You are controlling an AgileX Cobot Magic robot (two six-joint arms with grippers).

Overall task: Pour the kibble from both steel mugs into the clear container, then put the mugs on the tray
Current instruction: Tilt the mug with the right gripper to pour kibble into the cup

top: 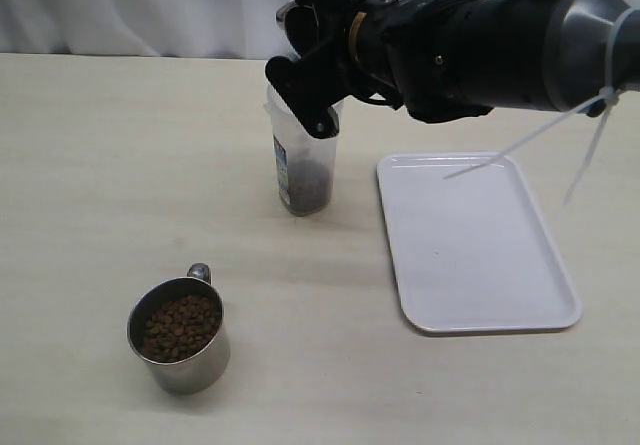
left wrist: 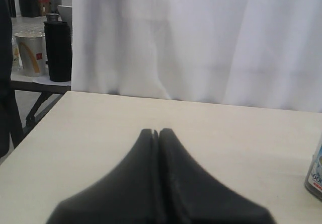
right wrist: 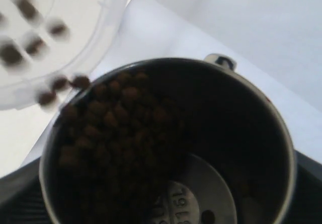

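My right gripper (top: 312,63) is shut on one steel mug (right wrist: 271,133), held tilted over the clear container (top: 305,155). In the right wrist view kibble (right wrist: 115,128) slides to the mug's lip and pellets (right wrist: 30,45) drop past the container's rim (right wrist: 108,20). Some kibble (top: 306,178) lies at the container's bottom. The second steel mug (top: 182,335) stands upright at the front left, full of kibble (top: 182,326). The white tray (top: 470,240) lies bare to the right. My left gripper (left wrist: 156,132) is shut on nothing, low over the table, with the container's edge (left wrist: 316,176) off to one side.
A white curtain (top: 130,5) hangs behind the table's far edge. Off the table's end, the left wrist view shows a black flask (left wrist: 58,50) and a bucket (left wrist: 29,53) on another stand.
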